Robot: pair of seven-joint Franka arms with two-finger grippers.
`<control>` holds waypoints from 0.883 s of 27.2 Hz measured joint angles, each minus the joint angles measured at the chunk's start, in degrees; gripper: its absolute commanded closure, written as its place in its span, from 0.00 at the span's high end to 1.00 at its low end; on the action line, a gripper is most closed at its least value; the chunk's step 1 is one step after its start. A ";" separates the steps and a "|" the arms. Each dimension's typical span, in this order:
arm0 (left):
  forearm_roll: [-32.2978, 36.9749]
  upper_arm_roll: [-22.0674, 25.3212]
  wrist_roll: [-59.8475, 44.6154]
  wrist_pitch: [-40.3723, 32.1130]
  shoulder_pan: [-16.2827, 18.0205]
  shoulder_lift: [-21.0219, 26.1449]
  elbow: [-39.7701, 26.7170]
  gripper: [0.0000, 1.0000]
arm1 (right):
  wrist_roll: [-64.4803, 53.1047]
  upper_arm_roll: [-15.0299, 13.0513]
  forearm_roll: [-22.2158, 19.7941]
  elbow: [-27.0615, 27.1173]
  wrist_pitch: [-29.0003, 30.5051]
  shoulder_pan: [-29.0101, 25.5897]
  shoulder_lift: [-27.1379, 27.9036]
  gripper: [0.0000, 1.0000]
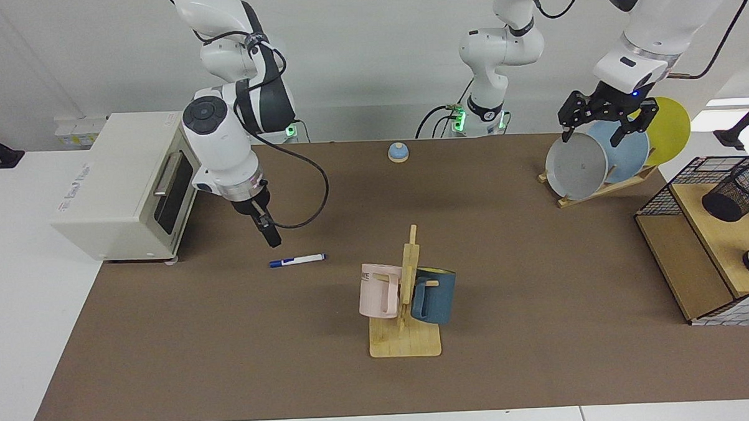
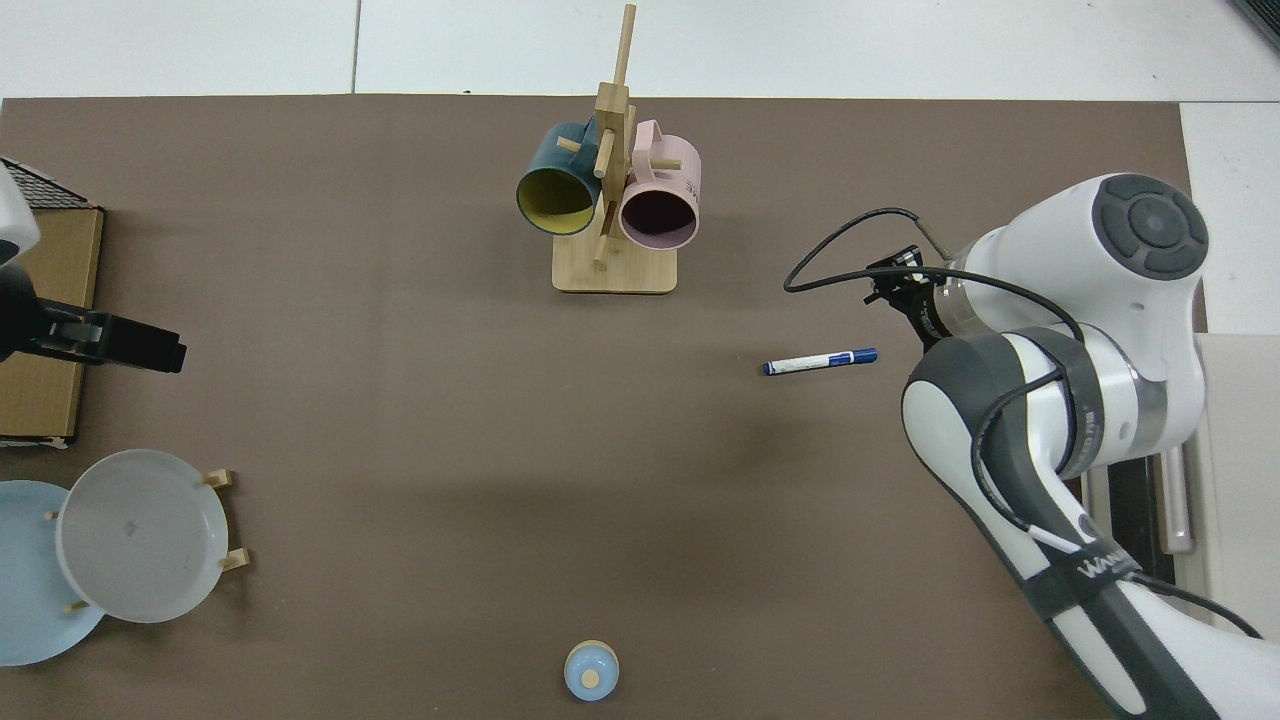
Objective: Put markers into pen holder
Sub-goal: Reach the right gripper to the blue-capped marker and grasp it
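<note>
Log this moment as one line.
right gripper: above marker, not touching | left gripper: open, waiting by plates | pen holder: on shelf

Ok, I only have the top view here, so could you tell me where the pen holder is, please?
Observer: The pen holder sits on the upper level of the wire-grid shelf, at the facing view's right edge. It stands upright.
Operator: Thank you. Is the right gripper touching the marker?
Observer: No. The right gripper hangs just above the marker, near its blue-capped end, with a gap between them.
Operator: And the left arm?
Observer: It waits. The left gripper hovers, jaws open, in front of the plate rack.
</note>
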 measured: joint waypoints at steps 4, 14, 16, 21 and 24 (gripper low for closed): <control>0.00 0.00 0.00 -0.08 0.00 -0.05 -0.02 1.00 | 4.27 0.05 0.30 -1.44 3.50 0.12 1.70 1.00; -0.01 0.02 0.00 -0.25 0.00 -0.30 -0.15 1.00 | 12.65 0.28 0.38 -1.84 10.44 2.18 8.51 1.00; -0.01 0.01 0.00 -0.26 0.00 -0.30 -0.17 1.00 | 13.29 0.29 0.38 -1.83 11.55 2.45 9.63 1.00; -0.01 0.01 0.00 -0.28 0.00 -0.32 -0.20 1.00 | 13.52 0.23 0.39 -1.82 13.20 2.44 11.50 1.00; -0.03 0.00 0.00 -0.30 0.00 -0.34 -0.27 1.00 | 13.52 0.18 0.40 -1.81 13.81 2.38 12.01 1.00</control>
